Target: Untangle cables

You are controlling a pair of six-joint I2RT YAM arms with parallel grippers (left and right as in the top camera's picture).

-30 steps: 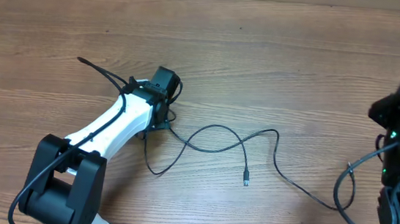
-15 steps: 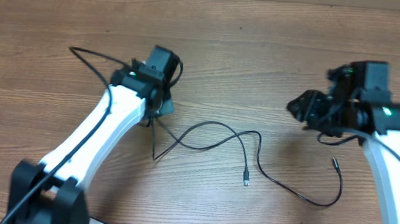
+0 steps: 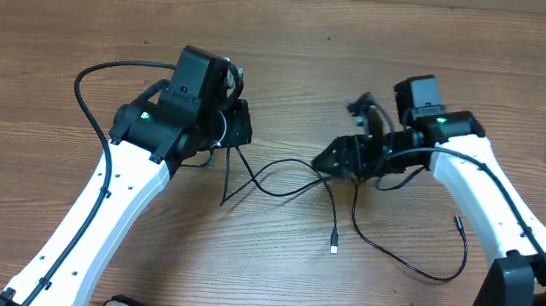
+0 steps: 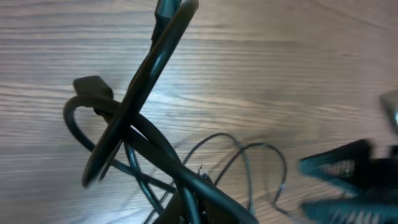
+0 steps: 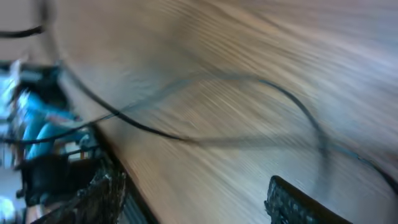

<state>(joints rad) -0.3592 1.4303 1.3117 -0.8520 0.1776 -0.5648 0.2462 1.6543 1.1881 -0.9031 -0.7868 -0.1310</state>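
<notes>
Left gripper (image 3: 238, 132) of mine is pinched fully closed, and the thin black cables (image 3: 285, 186) seem caught in it. Two strands drop from its tips to the table (image 3: 64, 32) just below, then run off toward my other arm. Right gripper (image 3: 334, 163) has its jaws apart and grips nothing; it hovers right over the spot where the strands cross. Below that gripper one strand ends in a silver-tipped plug (image 3: 334, 245), lying free. Another strand curves away under my right forearm, well apart from the left gripper. My right wrist view is too blurred to add more.
</notes>
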